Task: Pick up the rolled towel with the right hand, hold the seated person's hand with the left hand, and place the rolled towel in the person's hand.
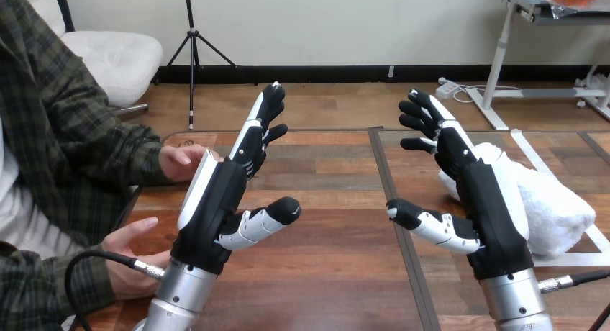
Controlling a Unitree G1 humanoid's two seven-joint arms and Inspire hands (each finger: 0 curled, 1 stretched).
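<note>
Left hand (216,209) and right hand (485,209) hover, fingers released. A fluffy white rolled towel (557,209) lies apparently behind the right hand

We count robot hands: two, left hand (216,201) and right hand (482,194). Silver forearms: two, left forearm (180,291) and right forearm (514,302), one under each hand. Person's hands: we count two, both at view's left, far person's hand (180,162) beside left hand, near person's hand (133,255) beside left forearm. Towels: we find one, white rolled towel (554,209), behind right hand. Tables: two, wooden table (331,201) and desk at back right. Persons: one, seated at left.
</note>
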